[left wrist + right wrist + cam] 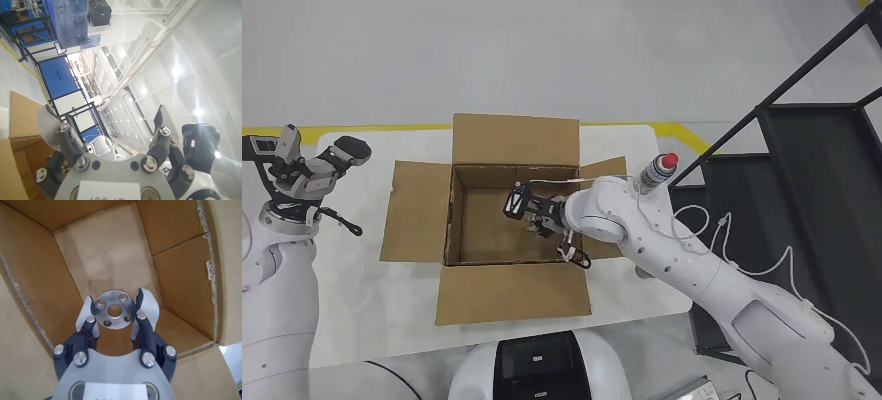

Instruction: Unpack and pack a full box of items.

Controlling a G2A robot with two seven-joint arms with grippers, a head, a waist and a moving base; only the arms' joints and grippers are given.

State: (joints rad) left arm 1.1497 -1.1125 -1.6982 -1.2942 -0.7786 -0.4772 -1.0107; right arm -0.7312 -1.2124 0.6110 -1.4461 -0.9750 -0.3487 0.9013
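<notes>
An open cardboard box (512,150) stands in the middle of the white table, all its flaps folded outward. My right gripper (523,204) hangs inside the box near its right wall. In the right wrist view that gripper (115,295) is shut on a round metal flange (111,297) with a centre hole and several smaller holes, held above the bare box floor (105,256). My left gripper (342,155) is raised off the table's far left corner. In its own view it (103,113) is open and points up at the ceiling, with nothing between its fingers.
A spray can with a red cap (657,172) stands on the table (362,300) just right of the box's right flap. Dark metal stairs (802,200) rise at the right. A box flap (20,117) shows beside the left gripper.
</notes>
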